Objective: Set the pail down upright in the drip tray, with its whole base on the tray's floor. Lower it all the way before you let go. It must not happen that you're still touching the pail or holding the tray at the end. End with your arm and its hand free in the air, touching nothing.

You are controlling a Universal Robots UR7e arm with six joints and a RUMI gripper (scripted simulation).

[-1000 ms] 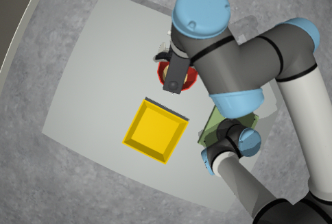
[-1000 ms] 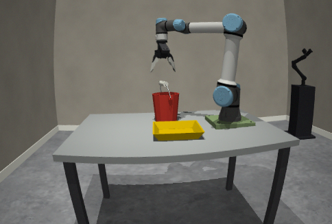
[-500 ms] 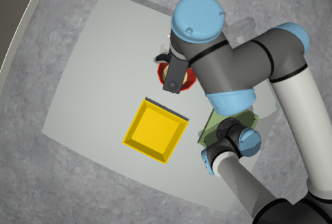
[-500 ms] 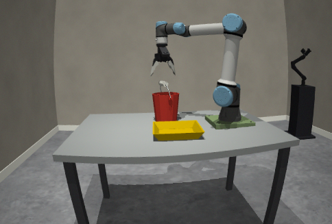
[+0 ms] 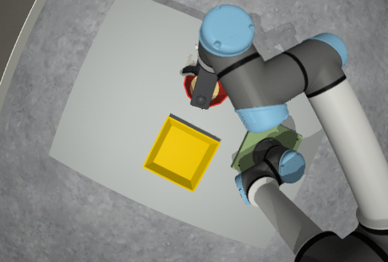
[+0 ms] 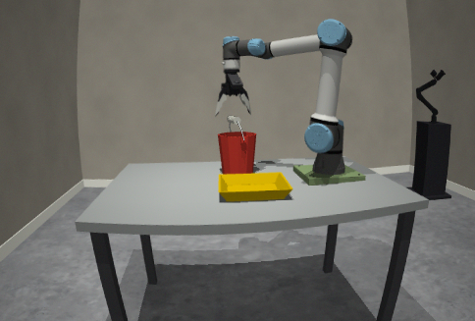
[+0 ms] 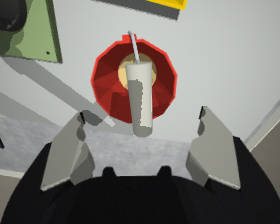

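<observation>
A red pail stands upright on the table just behind the yellow drip tray. Its handle stands up, with a pale grip at the top. In the overhead view the pail is mostly hidden under the arm, and the tray lies in front of it. My gripper is open and empty, a short way above the handle grip. In the wrist view the pail and its grip lie between and beyond my open fingers.
The arm's green base plate sits to the right of the tray. A black stand with a camera arm is on the floor at the far right, off the table.
</observation>
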